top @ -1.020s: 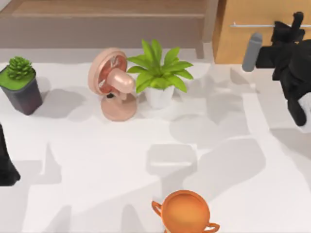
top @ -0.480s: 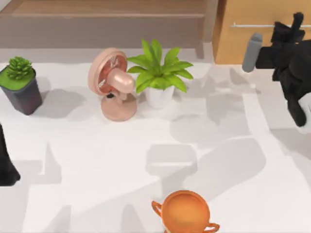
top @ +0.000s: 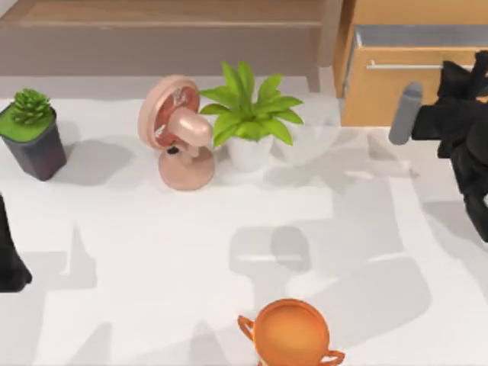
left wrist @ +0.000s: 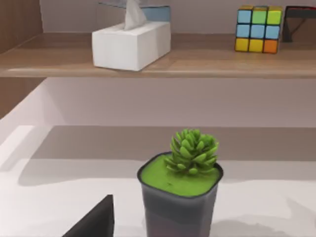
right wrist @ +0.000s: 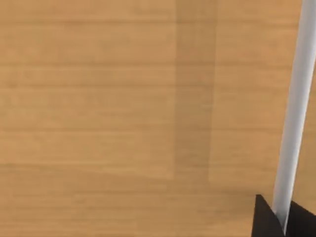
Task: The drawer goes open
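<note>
White tabletop (top: pixel 191 252) carried a fan (top: pixel 177 133), two potted plants and an orange cup (top: pixel 290 333). At the far right, the drawer (top: pixel 396 88) stood partly out, its grey inner box showing. Our right gripper (top: pixel 467 72) had its fingers (right wrist: pixel 269 219) closed on the handle (right wrist: pixel 291 123). Our left arm (top: pixel 9 259) sat parked at the left edge.

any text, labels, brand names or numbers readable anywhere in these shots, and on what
None: no readable word, number or sign in any view.
White tissue box on the long brown wooden shelf: plain.
Multicoloured puzzle cube: colour squares only.
Light orange-brown wooden drawer with its thin silver bar handle, at which the right gripper sits: no label.
Pink desk fan: unmarked.
</note>
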{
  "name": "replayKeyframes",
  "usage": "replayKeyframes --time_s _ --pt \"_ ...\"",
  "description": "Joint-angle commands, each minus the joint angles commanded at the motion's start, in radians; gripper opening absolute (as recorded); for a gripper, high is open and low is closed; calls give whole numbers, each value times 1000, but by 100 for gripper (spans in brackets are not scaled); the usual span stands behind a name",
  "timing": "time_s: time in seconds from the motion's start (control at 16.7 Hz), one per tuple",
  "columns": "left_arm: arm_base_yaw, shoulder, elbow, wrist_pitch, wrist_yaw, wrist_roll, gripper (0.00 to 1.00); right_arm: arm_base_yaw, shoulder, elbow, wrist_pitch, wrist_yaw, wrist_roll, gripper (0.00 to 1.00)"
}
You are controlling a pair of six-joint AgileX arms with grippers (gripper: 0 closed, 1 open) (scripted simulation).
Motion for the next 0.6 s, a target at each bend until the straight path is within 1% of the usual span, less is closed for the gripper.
replayKeyframes --time_s 0.42,0.6 --pt "0 0 0 0 0 0 100 4 -22 -43 34 7 -5 0" --pt "0 0 0 0 0 0 100 21 -53 -146 88 22 -5 0"
